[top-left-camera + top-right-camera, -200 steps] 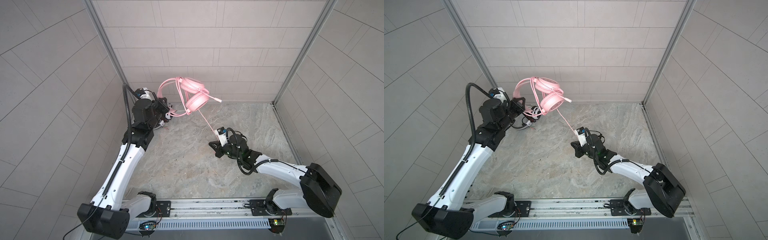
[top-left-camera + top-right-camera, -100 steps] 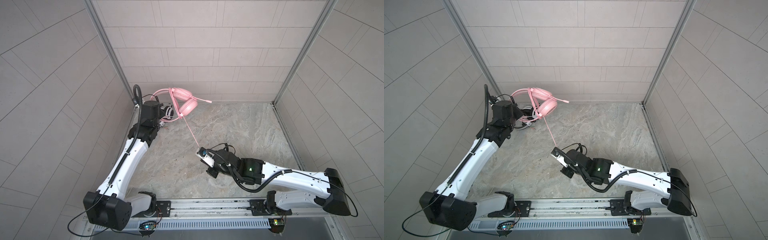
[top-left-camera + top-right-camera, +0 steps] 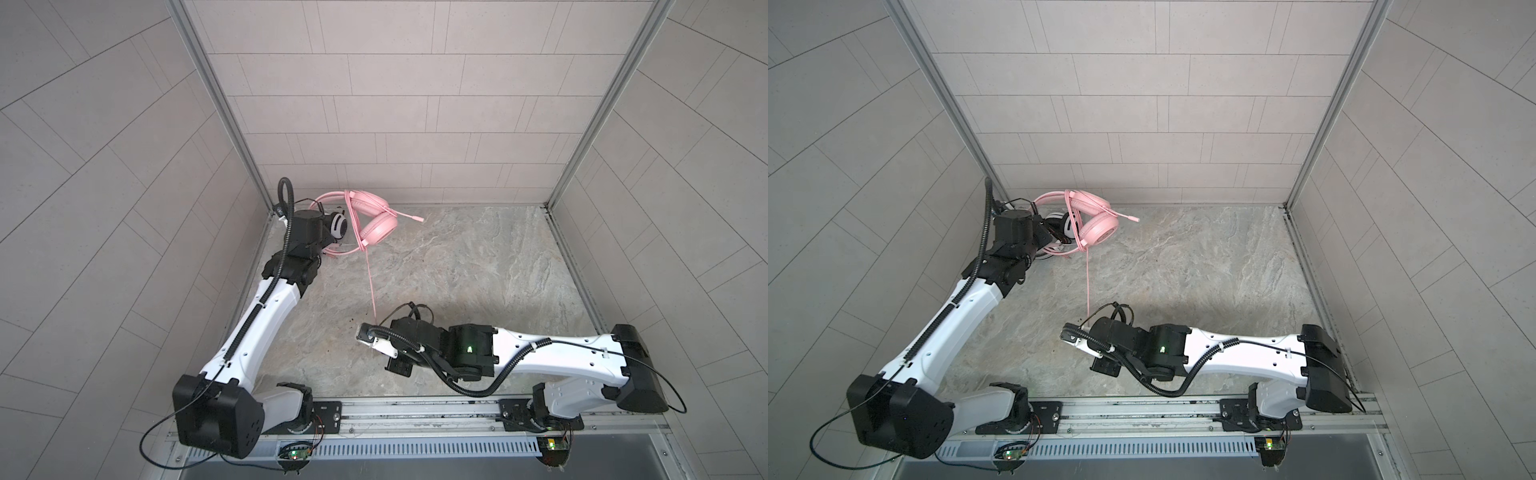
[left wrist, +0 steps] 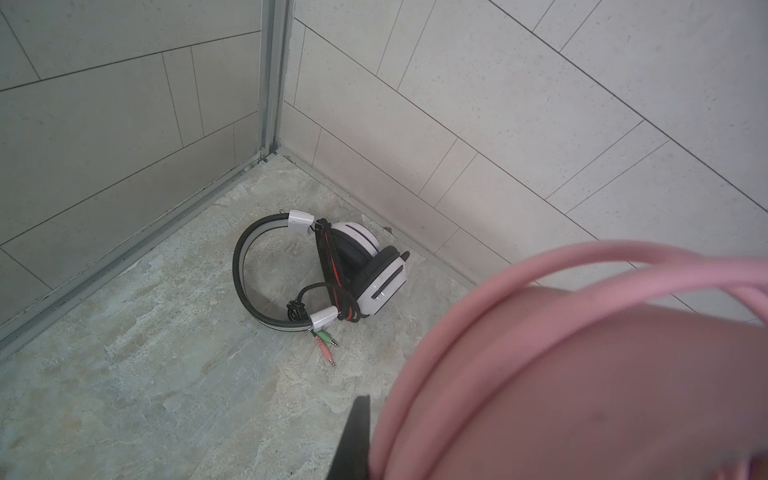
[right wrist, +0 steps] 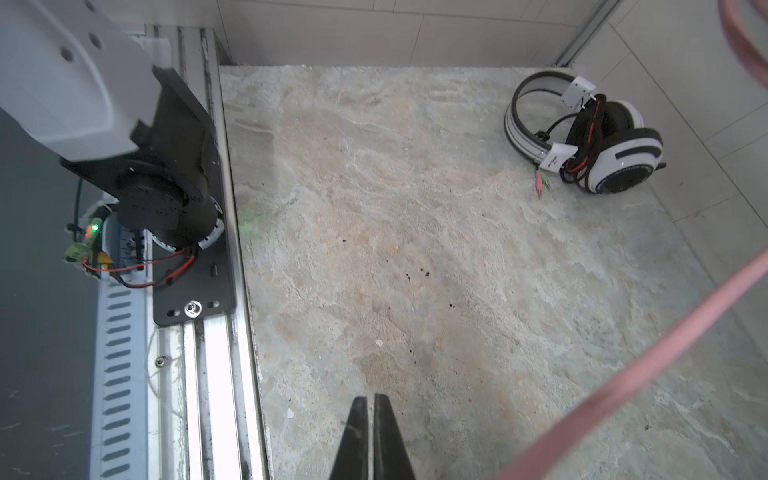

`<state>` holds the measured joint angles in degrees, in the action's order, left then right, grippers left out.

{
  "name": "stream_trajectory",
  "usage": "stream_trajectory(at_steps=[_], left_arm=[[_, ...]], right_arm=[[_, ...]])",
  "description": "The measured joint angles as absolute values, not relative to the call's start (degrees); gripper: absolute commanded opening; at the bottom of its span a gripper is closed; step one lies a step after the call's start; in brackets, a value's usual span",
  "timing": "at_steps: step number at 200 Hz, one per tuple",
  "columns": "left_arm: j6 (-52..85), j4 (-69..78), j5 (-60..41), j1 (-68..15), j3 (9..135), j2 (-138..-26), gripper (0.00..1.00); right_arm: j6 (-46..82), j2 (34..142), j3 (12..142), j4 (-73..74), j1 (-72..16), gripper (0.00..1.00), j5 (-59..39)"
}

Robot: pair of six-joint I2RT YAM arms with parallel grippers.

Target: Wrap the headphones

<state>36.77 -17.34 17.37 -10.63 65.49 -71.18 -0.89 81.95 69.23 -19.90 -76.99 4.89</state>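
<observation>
The pink headphones (image 3: pixel 376 226) (image 3: pixel 1096 232) hang off the floor in the back left corner, their cable wound round the headband. My left gripper (image 3: pixel 326 245) is shut on them; in the left wrist view the pink (image 4: pixel 582 374) hides all but one finger (image 4: pixel 356 440). The pink cable (image 3: pixel 371 286) (image 5: pixel 665 345) runs taut to my right gripper (image 3: pixel 361 334) (image 5: pixel 370 399). That gripper is shut high above the floor, and the grip point lies out of its wrist view. The white-and-black headphones (image 4: pixel 332 282) (image 5: pixel 590 137) lie in the corner, cable wound on.
Tiled walls (image 3: pixel 415 166) close the marbled floor (image 3: pixel 478 270) on three sides. The metal rail (image 3: pixel 415 411) with both arm bases runs along the front. The left arm's base (image 5: pixel 166 199) stands close to my right gripper.
The left arm has lowered the pink headphones towards the back left corner. The right gripper has drawn the cable end forward and left, up well above the floor. Both grippers stayed shut.
</observation>
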Motion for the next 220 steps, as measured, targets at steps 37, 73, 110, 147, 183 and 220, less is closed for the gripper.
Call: stream_trajectory(at_steps=[37,73,110,147,183,220], left_arm=[[32.21,-17.39,15.18,-10.50,65.04,-71.02,0.00],[25.58,-18.55,12.34,-11.53,64.82,-71.02,0.00],[17.50,-21.58,11.09,-16.19,64.69,-71.16,0.00],[8.32,-24.36,5.39,-21.45,65.69,-72.03,0.00],[2.48,-25.58,-5.30,-21.89,65.91,-71.88,0.00],[0.36,-26.04,-13.93,-21.89,65.93,-71.35,0.00]], right_arm=[[-3.36,80.62,72.03,-21.43,-77.38,0.00,5.69],[-8.86,78.32,78.06,-26.22,-77.12,0.00,10.63],[-14.55,75.85,84.33,-29.10,-73.12,0.00,14.48],[-18.72,75.68,88.53,-30.83,-69.21,0.00,16.95],[-20.12,75.72,89.89,-31.77,-64.14,0.00,17.34],[-18.98,75.75,89.78,-33.54,-56.73,0.00,15.35]])
